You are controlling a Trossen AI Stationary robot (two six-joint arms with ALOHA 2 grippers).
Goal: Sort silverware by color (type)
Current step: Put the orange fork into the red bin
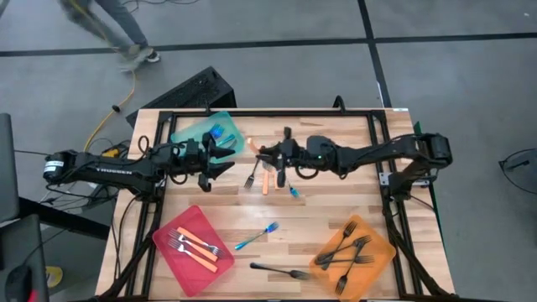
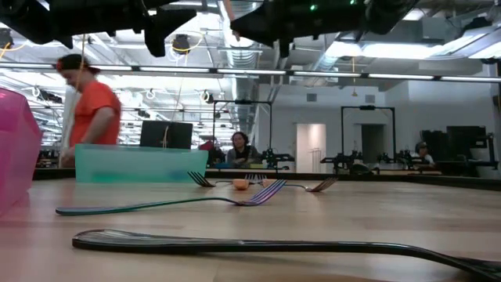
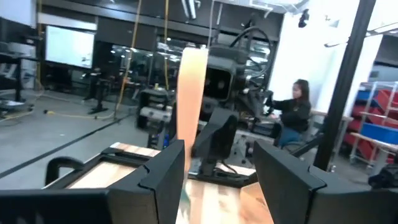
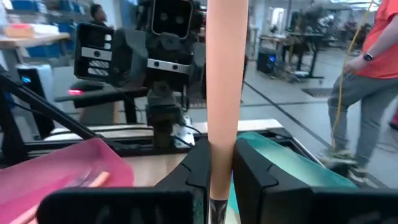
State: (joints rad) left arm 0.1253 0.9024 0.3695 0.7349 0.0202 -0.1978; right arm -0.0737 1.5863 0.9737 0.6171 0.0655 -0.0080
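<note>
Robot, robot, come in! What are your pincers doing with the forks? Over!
Right pincer shut on orange-handled fork, mid-table. Left pincer open, facing it, holding nothing. Red tray holds more orange forks. Nothing in the way.

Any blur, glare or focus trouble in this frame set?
High view: sharp and evenly lit, though the walking person is smeared. Low view: the nearest black fork is soft, the ceiling lights glare, and the person in orange is blurred. Left wrist view: the orange handle is soft. Right wrist view: the same handle, held in the right hand, looms large.
</note>
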